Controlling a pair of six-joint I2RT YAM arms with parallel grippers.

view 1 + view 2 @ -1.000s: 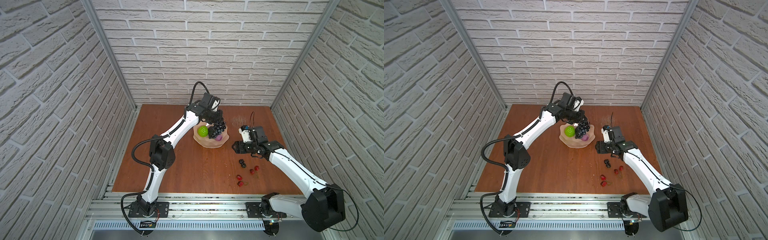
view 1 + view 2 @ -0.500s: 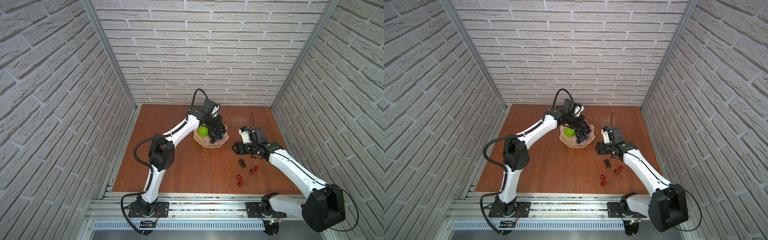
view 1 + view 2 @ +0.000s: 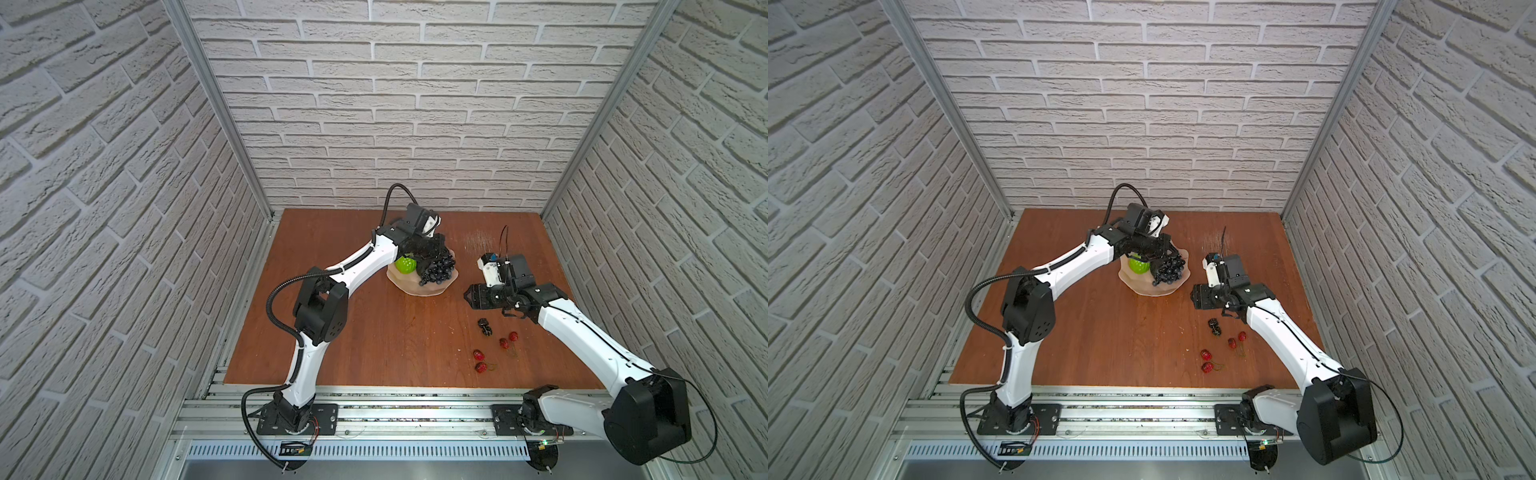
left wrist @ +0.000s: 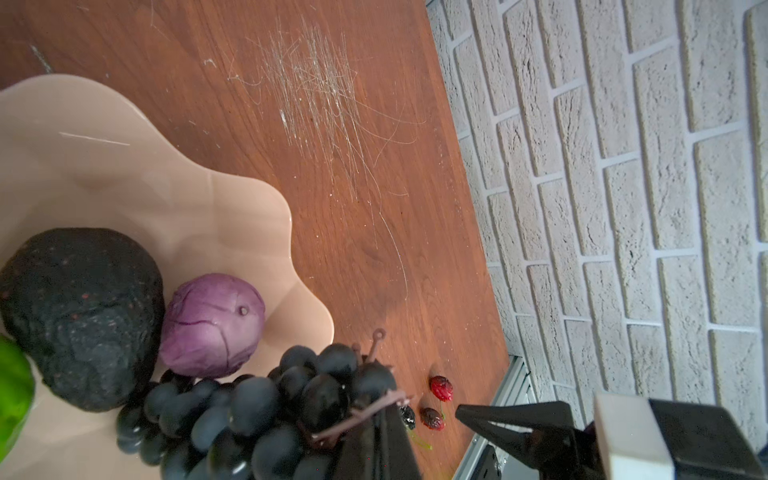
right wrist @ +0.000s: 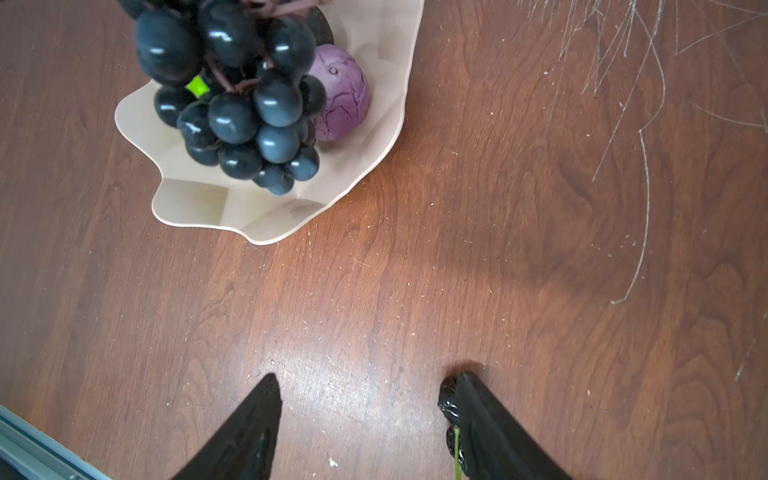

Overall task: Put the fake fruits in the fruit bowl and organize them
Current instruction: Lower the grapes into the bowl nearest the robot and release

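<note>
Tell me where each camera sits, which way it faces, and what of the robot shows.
Top views: high above the front rail, looking down on the table; left arm and right arm show.
Left wrist: over the fruit bowl, facing the side wall; left gripper, shut on the stem of the grape bunch.
Right wrist: low over the table, facing the bowl; right gripper, open, tips only.
Shared: both wrist views show the grape bunch and purple round fruit.

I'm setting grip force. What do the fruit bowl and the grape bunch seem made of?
Fruit bowl: probably glazed ceramic or hard plastic; glossy peach-cream surface with soft reflections and crisp facets. Grape bunch: likely moulded plastic or rubber; smooth dark-blue grapes with bright highlights on thin brown stems.
</note>
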